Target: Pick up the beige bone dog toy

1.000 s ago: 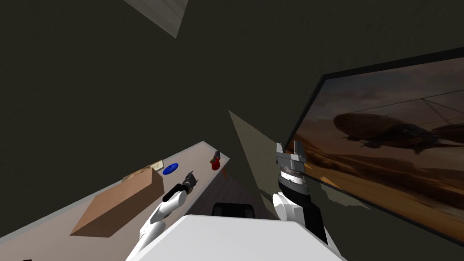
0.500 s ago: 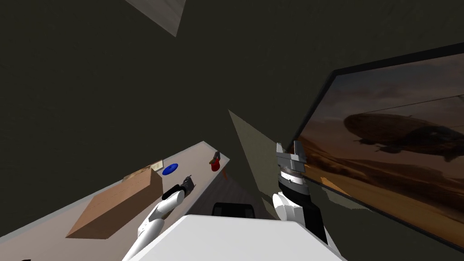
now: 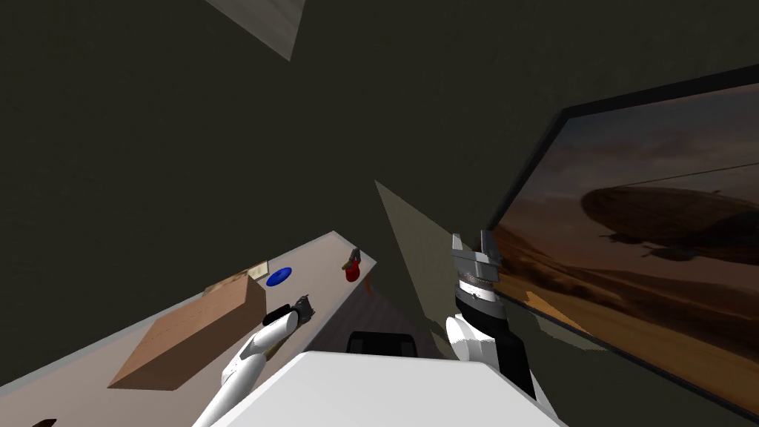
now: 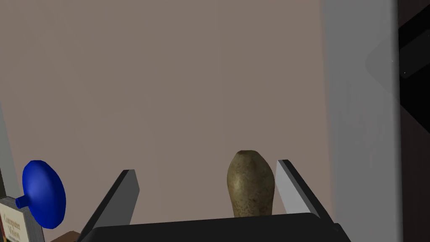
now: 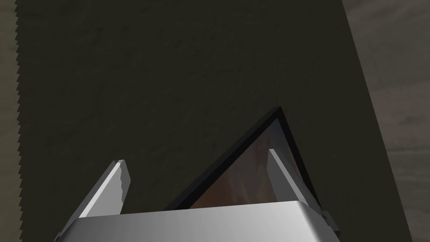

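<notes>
Drawn back toward the brown box [image 3: 200, 330], left end effector [image 4: 206, 168] gapes wide over the bench [image 4: 189, 84], beige bone toy [image 4: 250, 187] lying between its fingers [image 4: 126, 189], just beside one. Right end effector [image 3: 472, 241] stands raised, fingers apart.

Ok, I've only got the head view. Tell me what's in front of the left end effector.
Observer: A beige-brown speckled toy lies between the fingers of the left end effector; its rounded end shows above the dark body.
Operator: Give me the finger state.
Observer: Open, not pressing it. The toy sits much nearer one finger than the other.
Operator: Report what's off to the side.
Observer: A blue disc-shaped thing lies outside the farther finger, next to a thick book.
</notes>
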Controlling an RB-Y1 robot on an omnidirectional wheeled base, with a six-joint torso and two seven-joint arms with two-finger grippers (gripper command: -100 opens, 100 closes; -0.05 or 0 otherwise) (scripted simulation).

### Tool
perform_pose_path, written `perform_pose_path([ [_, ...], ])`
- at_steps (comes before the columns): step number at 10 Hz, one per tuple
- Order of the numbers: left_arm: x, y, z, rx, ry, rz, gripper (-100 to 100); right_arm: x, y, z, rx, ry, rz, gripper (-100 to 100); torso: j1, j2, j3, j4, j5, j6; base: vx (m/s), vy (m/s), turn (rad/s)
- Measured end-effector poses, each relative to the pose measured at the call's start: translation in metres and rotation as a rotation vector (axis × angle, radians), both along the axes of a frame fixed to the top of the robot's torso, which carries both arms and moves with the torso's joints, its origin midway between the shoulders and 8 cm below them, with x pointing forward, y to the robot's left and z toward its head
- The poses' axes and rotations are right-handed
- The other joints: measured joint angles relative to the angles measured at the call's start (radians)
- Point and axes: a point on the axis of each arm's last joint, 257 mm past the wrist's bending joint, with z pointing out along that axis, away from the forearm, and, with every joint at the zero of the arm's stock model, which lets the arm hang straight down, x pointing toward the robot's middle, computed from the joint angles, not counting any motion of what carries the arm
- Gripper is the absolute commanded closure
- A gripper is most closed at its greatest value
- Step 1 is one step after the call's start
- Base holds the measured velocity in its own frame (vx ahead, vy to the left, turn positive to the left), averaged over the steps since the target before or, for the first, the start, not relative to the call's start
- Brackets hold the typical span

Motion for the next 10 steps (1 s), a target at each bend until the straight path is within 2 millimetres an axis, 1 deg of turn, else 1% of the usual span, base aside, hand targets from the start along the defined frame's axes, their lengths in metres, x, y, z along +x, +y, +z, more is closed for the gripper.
perform_pose_path([
  [6, -0.04, 0.02, -0.027, -0.04, 0.17, 0.046, -100, 0.0, 0.0, 0.0, 0.0, 0.0, 0.0, 0, 0.001, 0.001, 0.0, 0.0, 0.0, 0.0, 0.03, 0.0, 0.035],
  [7, -0.051, 0.024, -0.03, -0.047, 0.207, 0.056, -100, 0.0, 0.0, 0.0, 0.0, 0.0, 0.0, 0, 0.001, 0.0, 0.0, 0.0, 0.0, 0.0, 0.031, 0.006, 0.019],
  [10, -0.063, 0.029, -0.039, -0.065, 0.263, 0.073, -100, 0.0, 0.0, 0.0, 0.0, 0.0, 0.0, 0, 0.001, 0.001, 0.001, 0.0, 0.0, 0.0, 0.02, 0.008, 0.021],
])
